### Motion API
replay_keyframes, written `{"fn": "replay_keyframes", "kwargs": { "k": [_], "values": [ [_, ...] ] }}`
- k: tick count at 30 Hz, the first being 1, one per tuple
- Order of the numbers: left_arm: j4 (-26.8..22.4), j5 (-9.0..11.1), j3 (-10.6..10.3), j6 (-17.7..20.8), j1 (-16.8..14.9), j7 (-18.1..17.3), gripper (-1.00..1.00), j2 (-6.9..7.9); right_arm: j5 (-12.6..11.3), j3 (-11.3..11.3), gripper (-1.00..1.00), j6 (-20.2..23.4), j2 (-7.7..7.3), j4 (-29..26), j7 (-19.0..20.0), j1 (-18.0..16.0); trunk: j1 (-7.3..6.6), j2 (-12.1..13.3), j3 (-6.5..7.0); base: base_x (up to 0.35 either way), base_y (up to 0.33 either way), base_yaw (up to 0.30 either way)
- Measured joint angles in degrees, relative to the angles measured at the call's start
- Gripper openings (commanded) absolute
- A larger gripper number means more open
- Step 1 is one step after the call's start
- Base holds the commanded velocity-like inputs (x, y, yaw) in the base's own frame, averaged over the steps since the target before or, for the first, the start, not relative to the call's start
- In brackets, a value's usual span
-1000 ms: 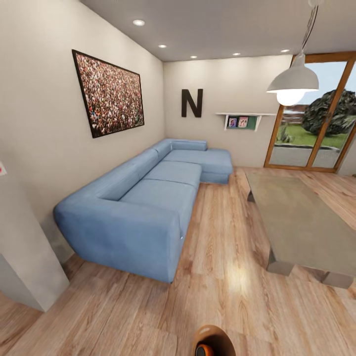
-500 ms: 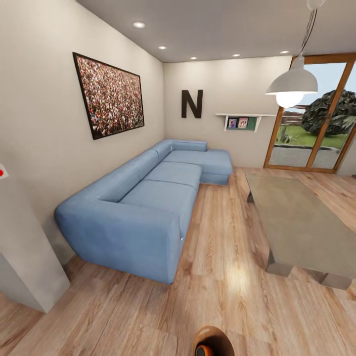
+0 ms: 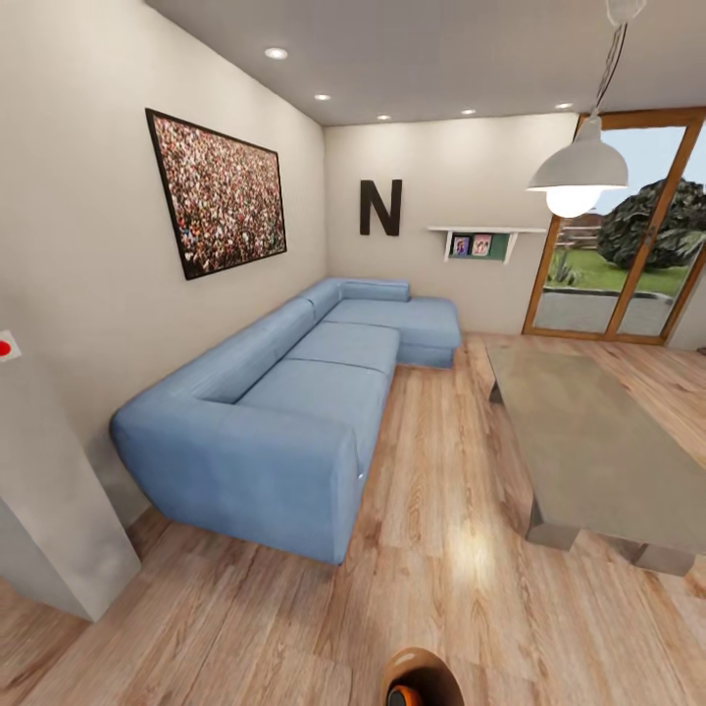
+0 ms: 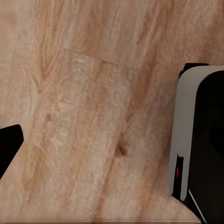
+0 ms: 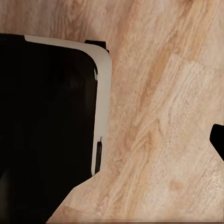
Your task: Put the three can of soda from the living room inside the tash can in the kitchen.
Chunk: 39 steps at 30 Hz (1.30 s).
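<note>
while standing in the living room, the tash can point(image 3: 422, 675) on the floor in front, an orange can of soda point(image 3: 403, 696) inside, presumably for collecting; cannot tell either gripper's opening.

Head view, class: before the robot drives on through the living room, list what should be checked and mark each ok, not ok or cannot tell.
1. Wood floor ahead free of obstacles: ok.
2. Blue corner sofa off to the left of the path: ok.
3. Grey low table off to the right: ok.
4. Soda cans located on the table: not ok, its visible top is bare.
5. Brown bin with something orange inside at the picture's lower edge: ok.
6. Hands open: cannot tell.
</note>
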Motion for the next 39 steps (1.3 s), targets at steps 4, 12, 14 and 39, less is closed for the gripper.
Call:
{"fn": "replay_keyframes", "kwargs": {
  "k": [4, 12, 14, 39],
  "values": [
    [0.0, -0.1, -0.1, -1.3, 1.5, 0.0, 1.0, 0.13, -0.1, -0.1, 1.0, -2.2, -0.72, 0.2, -0.2, 1.4, -0.88, 1.6, 0.72, 0.0, 0.0, 0.0],
    [0.0, -0.3, -0.1, -1.6, 2.0, 0.0, 1.0, 0.11, -0.2, -0.2, 1.0, -3.0, -1.81, 0.5, -0.3, 3.2, -2.64, 4.8, 2.16, 0.0, 0.0, 0.0],
    [0.0, -0.4, -0.2, -1.7, 2.0, 0.0, 1.0, 0.07, -0.2, -0.3, 1.0, -3.2, -2.65, 0.5, -0.3, 3.7, -3.07, 5.6, 2.51, 0.0, 0.0, 0.0],
    [-0.1, -0.2, -0.1, -3.9, 2.0, -0.4, 1.0, -0.77, -4.2, -0.4, 1.0, -5.7, -3.11, 2.8, -0.4, 6.0, -6.82, 12.4, 5.58, 0.0, 0.0, 0.0]
  ]
}}
